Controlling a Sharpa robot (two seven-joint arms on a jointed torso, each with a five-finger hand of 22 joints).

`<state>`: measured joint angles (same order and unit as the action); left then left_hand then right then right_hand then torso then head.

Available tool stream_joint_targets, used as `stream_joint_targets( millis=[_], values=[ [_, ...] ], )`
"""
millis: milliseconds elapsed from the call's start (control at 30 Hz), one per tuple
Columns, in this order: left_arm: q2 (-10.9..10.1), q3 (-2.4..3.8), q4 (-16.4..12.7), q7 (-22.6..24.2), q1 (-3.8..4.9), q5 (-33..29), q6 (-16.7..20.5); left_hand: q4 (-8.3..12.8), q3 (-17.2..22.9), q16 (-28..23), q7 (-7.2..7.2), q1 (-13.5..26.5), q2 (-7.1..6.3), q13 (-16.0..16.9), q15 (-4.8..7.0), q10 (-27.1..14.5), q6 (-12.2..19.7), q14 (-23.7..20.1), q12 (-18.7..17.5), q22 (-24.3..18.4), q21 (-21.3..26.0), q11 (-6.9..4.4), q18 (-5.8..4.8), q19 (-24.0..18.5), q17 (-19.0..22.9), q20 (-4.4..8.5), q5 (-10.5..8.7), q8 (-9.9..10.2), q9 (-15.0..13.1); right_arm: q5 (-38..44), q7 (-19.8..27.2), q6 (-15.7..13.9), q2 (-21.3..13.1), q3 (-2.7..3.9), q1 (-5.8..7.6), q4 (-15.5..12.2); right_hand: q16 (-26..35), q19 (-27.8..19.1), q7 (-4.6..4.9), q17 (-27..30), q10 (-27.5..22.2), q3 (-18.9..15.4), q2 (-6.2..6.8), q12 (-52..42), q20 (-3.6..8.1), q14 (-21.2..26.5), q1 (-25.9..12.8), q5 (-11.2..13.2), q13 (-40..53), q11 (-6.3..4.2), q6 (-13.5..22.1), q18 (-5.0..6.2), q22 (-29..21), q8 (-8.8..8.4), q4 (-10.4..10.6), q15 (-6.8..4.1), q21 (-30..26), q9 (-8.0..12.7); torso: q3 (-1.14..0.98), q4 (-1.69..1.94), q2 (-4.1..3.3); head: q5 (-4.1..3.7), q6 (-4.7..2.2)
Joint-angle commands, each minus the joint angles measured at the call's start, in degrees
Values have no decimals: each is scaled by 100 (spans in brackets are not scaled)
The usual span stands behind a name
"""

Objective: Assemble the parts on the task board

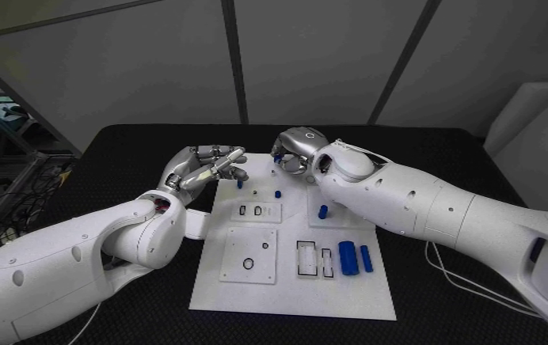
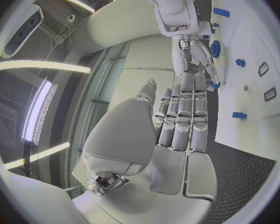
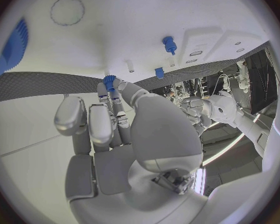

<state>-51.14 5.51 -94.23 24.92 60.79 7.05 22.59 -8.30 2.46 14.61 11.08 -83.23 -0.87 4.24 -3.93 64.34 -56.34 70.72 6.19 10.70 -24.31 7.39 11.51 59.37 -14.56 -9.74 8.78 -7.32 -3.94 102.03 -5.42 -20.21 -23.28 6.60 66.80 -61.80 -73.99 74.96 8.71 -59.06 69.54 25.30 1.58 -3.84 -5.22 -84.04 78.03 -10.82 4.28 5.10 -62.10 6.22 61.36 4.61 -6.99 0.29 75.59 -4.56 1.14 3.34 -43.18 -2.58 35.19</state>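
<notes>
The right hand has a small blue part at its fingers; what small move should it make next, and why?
Probably lower the blue part gently toward the task board and seat it. The right hand pinches it at its fingers above the board's far end, the board close in front. The left hand hovers beside, holding nothing.
</notes>
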Motion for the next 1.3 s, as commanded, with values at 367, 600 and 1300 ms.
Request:
stream_joint_targets(
  millis=[367, 600, 1300],
  values=[
    [12, 6, -3, -20, 15, 37, -121, -25, 3, -37, 40, 61, 24, -5, -20, 15, 5, -10, -31, 8, -21, 39, -118, -18, -11, -32, -29, 30, 8, 28, -111, -27, 24, -6, -2, 35, -49, 11, 12, -12, 56, 48, 63, 25, -24, -171, -6, 20, -5, -33, -6, -63, -3, -17, -8, -20, 30, -3, -6, -6, -12, 2, -9],
    [20, 6, 4, -34, 15, 37, -150, -25, 3, -37, 40, 61, 24, -5, -20, 15, 5, -10, -31, 8, -21, 39, -118, -18, -11, -32, -29, 30, 8, 31, -154, 69, 45, -6, -2, 71, -35, -73, 29, 42, -58, 93, 115, 36, -44, -147, -32, 32, -23, -4, 59, -42, -104, -68, 6, 10, -14, 9, -3, -1, -18, 1, -9],
    [-2, 6, 13, -65, 16, 37, -187, -33, 1, -44, 44, 74, 27, -3, -24, 15, 6, -16, -42, 7, -18, 43, -118, -24, -22, -36, -32, 40, 8, -44, -112, 0, -145, -6, 0, -168, 630, -816, 87, 1160, -1268, -121, 401, -33, -200, 152, -186, -12, -53, 193, 755, 178, -1280, -89, 116, 164, -721, 59, -12, -15, -18, 4, -2]
  ],
)
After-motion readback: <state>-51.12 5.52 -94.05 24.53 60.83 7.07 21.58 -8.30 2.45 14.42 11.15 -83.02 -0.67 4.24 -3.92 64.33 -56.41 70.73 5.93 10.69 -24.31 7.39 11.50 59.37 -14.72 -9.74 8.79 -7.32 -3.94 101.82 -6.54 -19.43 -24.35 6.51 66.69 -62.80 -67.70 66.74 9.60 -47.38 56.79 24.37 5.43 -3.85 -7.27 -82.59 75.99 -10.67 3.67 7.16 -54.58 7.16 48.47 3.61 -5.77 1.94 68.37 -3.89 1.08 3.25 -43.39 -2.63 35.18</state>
